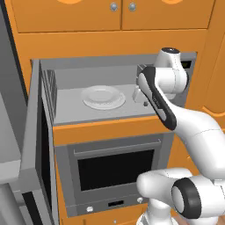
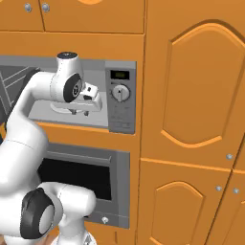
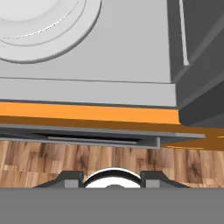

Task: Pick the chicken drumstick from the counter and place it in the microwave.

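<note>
I have the claw [image 1: 141, 97] out in front of the right part of the microwave [image 1: 66, 83] cavity, hanging short of the front lip. In the hand view the two dark finger tips [image 3: 70, 178] stand apart at the bottom with nothing between them, so I read the claw as spread and empty, though little of the tips shows.

Edges: the microwave's control panel [image 2: 121, 98] sits just right of the claw, close. The cavity front edge lies ahead of it, with an orange trim strip [image 3: 87, 113] below that, then the oven [image 1: 115, 169] top and the wood floor [image 3: 109, 157] far down. The microwave door [image 1: 37, 140] is swung wide, well left of the claw. Ahead and left of the claw the cavity floor is bare up to the round white plate [image 1: 103, 97], which gives fair room that way.

I can't find the chicken drumstick in these views, so I can't give its place, heading or long axis.
</note>
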Available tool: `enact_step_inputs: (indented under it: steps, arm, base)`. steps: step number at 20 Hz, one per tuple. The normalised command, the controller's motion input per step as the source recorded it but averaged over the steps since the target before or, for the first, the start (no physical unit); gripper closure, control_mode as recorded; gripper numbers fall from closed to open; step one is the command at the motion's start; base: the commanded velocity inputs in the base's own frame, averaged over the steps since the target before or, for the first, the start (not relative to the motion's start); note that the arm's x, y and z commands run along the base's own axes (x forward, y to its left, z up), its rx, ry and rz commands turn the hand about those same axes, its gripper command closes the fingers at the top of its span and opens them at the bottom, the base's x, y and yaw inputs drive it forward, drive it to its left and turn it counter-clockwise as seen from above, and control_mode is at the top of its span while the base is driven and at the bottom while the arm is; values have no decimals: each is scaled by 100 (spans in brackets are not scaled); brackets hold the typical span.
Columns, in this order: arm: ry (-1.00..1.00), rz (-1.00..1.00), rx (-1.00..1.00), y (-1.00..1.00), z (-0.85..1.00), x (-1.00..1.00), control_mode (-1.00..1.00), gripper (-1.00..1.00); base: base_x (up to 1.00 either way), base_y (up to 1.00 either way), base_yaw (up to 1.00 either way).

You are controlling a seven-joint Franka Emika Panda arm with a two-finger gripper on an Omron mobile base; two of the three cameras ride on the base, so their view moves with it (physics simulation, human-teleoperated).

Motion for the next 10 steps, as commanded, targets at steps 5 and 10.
enact_step_inputs:
  steps: [5, 10]
  arm:
    - [0, 0, 0, 0, 0, 0, 100, -100]
    - [0, 0, 0, 0, 0, 0, 100, -100]
  base:
    - [-44, 0, 0]
    - [-93, -11, 0]
